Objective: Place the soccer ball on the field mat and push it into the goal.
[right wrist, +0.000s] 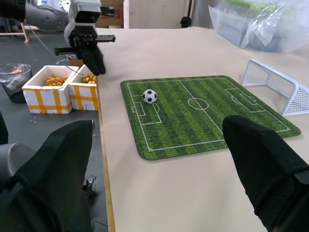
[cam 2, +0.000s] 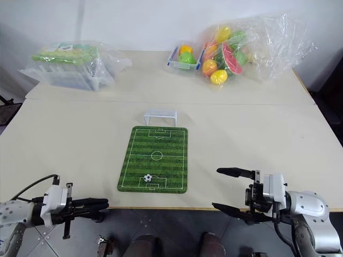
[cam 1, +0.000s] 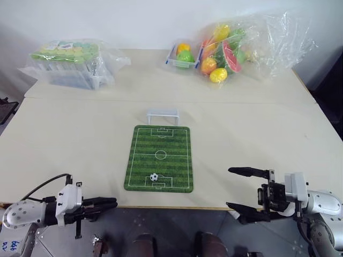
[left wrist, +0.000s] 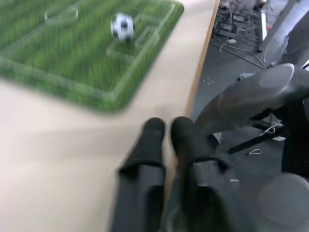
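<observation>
While the soccer ball [cam 1: 154, 176] rests on the field mat [cam 1: 160, 157], the left hand [cam 1: 110, 202] sits apart.

A tiny white ball with black patches [cam 1: 154, 176] sits on a flat green mat with grass stripes and white lines [cam 1: 170, 144]. The ball rests at the near end of the mat, right by the small painted box there (nothing is touching it). The mat lies flat on the pale table, close to its near edge. A little white goal frame with pale netting [cam 1: 162, 115] stands upright just past the mat's far end, with its open side facing the mat.
</observation>
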{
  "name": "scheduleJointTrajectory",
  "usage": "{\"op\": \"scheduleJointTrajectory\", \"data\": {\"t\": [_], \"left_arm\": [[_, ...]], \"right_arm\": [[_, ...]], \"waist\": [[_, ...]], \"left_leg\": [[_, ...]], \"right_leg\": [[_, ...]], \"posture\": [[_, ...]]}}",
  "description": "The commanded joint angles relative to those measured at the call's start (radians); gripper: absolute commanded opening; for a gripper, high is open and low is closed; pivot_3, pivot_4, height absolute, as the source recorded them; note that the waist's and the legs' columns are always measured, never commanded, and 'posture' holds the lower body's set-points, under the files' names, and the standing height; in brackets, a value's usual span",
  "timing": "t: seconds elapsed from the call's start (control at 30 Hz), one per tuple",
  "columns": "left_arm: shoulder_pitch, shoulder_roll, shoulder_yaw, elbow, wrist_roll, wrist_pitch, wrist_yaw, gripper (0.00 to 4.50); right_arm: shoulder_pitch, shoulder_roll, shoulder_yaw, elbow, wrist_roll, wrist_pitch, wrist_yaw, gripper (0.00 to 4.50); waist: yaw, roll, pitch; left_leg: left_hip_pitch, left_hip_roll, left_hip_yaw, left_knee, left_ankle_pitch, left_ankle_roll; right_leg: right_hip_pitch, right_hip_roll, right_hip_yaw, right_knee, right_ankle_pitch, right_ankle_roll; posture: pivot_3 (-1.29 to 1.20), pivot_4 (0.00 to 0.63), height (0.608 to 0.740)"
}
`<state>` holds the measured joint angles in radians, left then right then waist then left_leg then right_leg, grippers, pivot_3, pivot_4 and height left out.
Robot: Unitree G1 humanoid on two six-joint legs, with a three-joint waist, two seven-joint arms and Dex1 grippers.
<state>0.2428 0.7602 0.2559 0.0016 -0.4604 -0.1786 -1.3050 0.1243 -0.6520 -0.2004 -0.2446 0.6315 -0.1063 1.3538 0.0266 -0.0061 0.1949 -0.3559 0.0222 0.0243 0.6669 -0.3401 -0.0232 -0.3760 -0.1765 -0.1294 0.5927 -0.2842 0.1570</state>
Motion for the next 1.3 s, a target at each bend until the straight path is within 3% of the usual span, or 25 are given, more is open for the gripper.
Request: {"op": "scheduleJointTrajectory", "data": {"t": [0.03, 0.37, 0.57, 0.87, 1.0, 1.13, 1.3], "left_arm": [[0.012, -0.004, 0.004, -0.054, -0.023, 0.005, -0.001, 0.05], [-0.145, -0.071, -0.152, -0.180, -0.008, 0.141, 0.085, 0.05], [-0.244, -0.112, -0.267, -0.137, 0.074, 0.148, 0.107, 0.05], [-0.396, -0.223, -0.304, 0.019, 0.140, 0.126, 0.214, 0.05], [-0.573, -0.313, -0.306, 0.234, 0.199, 0.034, 0.288, 0.05], [-0.767, -0.390, -0.278, 0.411, 0.238, -0.043, 0.389, 0.05], [-0.741, -0.351, -0.251, 0.389, 0.225, -0.070, 0.385, 0.05]], "right_arm": [[-0.007, 0.009, 0.001, -0.007, 0.003, -0.037, 0.019, 4.50], [-0.009, 0.014, 0.019, 0.001, -0.005, -0.042, 0.007, 4.50], [-0.003, 0.024, 0.027, 0.000, -0.007, -0.048, -0.002, 4.50], [0.064, 0.070, 0.026, -0.021, -0.030, -0.095, -0.047, 4.50], [0.061, 0.122, 0.027, -0.014, -0.050, -0.108, -0.129, 4.50], [0.009, 0.230, 0.016, -0.029, -0.067, -0.085, -0.331, 4.50], [-0.009, 0.267, 0.025, -0.055, -0.080, -0.068, -0.425, 4.50]], "waist": [[-0.002, 0.000, 0.000], [-0.002, 0.000, 0.000], [-0.002, 0.000, 0.000], [-0.001, 0.001, 0.000], [0.002, 0.000, 0.000], [0.000, 0.000, 0.000], [-0.014, 0.001, -0.001]], "left_leg": [[0.000, 0.000, 0.000, 0.000, 0.000, 0.000], [0.000, 0.002, 0.000, 0.000, -0.001, -0.001], [0.000, 0.004, 0.001, 0.001, -0.001, -0.002], [0.001, 0.005, 0.002, 0.001, -0.001, -0.002], [0.001, 0.005, 0.002, 0.004, -0.001, -0.002], [-0.001, 0.005, 0.002, 0.010, -0.001, -0.002], [0.000, 0.006, 0.005, 0.010, -0.003, -0.002]], "right_leg": [[0.000, 0.000, 0.000, 0.000, 0.000, 0.000], [0.000, 0.002, 0.000, 0.000, 0.000, 0.000], [0.000, 0.005, 0.001, 0.000, 0.000, -0.001], [0.000, 0.006, 0.002, -0.001, 0.000, -0.001], [0.000, 0.006, 0.002, 0.001, 0.001, -0.002], [0.000, 0.006, 0.002, 0.002, 0.001, -0.002], [0.000, 0.007, 0.005, 0.002, 0.002, -0.001]], "posture": [[0.00, 0.150, 0.740], [0.00, 0.150, 0.740], [0.00, 0.150, 0.740], [0.00, 0.150, 0.740], [0.00, 0.150, 0.740], [0.00, 0.150, 0.740], [0.00, 0.150, 0.740]]}}
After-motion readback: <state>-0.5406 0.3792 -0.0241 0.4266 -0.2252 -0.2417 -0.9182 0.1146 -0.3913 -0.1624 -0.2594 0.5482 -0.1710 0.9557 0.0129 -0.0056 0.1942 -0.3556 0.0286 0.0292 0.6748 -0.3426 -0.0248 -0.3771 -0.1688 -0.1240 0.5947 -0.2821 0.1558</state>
